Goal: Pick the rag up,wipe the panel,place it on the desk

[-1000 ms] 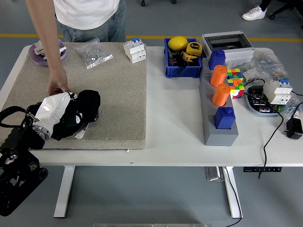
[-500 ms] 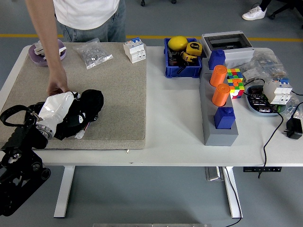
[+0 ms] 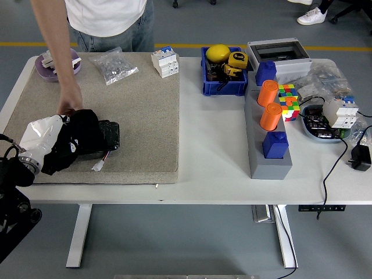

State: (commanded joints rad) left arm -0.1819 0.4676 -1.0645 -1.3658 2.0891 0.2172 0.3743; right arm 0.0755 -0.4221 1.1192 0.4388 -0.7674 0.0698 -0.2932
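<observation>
A black rag lies on the beige panel near its front left corner. My left hand comes in from the lower left, its back wrapped in white plastic, with black fingers curled down over the rag's left part. A small white connector on thin wires sticks out from a black block beside the rag at the front. A person's hand rests on the panel just behind my hand, nearly touching it. My right arm does not show.
On the panel's far edge sit a bag of small parts, white breakers and a purple dish. To the right stand a blue bin, a grey block with orange cylinders and cables.
My left hand has slid to the left along the panel's front edge. The rag's right end has moved left too. The person's hand stays in place.
</observation>
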